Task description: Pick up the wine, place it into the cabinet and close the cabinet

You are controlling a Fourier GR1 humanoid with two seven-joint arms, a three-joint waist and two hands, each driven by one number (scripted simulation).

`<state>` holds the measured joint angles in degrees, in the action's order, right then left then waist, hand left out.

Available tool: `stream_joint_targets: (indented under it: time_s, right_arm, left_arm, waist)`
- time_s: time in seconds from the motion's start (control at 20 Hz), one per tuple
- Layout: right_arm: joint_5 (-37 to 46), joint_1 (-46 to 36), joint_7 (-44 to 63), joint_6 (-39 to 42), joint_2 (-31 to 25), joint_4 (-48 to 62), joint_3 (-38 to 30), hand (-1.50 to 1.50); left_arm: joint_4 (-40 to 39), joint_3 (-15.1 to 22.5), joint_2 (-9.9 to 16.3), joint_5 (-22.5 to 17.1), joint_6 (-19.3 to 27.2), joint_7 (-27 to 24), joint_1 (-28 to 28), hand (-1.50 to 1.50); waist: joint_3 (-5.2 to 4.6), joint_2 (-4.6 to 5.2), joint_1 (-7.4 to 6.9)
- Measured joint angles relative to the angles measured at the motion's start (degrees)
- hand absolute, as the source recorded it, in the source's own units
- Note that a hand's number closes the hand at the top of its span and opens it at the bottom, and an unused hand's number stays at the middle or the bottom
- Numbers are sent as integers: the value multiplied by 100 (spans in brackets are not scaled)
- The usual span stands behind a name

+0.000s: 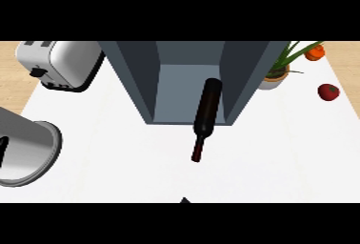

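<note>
The wine (205,114) lies on its side, base just inside the cabinet (246,76) mouth, neck poking out over the white counter (281,152) toward the robot. Its long axis runs nearly straight in and out, tilted slightly so the cap end sits a touch left of the base. So it's half in, by my reading, and not yet fully stowed.

Neither hand shows. Only a small dark tip sits at the bottom edge near the middle, too little to say which arm it belongs to, and I cannot tell whether any fingers are spread or curled.

The neck points back at the bottom middle, so a straight push along that axis looks like the natural move. There's bare counter all around the neck for an approach. The cabinet walls flank the bottle closely, the right one nearer. A toaster (56,62) sits far left, a plant (277,71) and a tomato (328,91) off right, a steel pot (28,152) at the left edge.
</note>
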<state>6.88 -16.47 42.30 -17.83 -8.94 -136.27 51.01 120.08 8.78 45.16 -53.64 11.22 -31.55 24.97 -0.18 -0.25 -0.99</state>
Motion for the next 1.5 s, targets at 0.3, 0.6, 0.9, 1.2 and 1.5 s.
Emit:
stream_joint_targets:
  time_s: [0.3,0.6,0.9,1.2,1.5]
  right_arm:
    - [-586,-1001,244,-532,-38,296,-168,150]
    - [-1272,-2635,74,-1006,585,1667,-761,150]
    - [-1924,-4116,-372,-1106,811,3274,-1411,150]
    - [-1781,-5044,-843,-709,868,4706,-1954,150]
    - [-1848,-5250,-1599,-190,877,5932,-2593,150]
  left_arm:
    - [20,-8,-58,-63,40,277,-283,-150]
    - [30,54,-194,-5,93,395,-400,-150]
    - [-50,70,-369,141,209,491,-561,-150]
    - [-240,-42,-500,176,160,568,-734,-150]
    - [-366,-146,-637,293,59,635,-810,-150]
  waist:
    - [-2,26,-57]
    - [8,42,-146]
    - [12,47,-124]
    - [6,46,-57]
    - [7,37,-35]
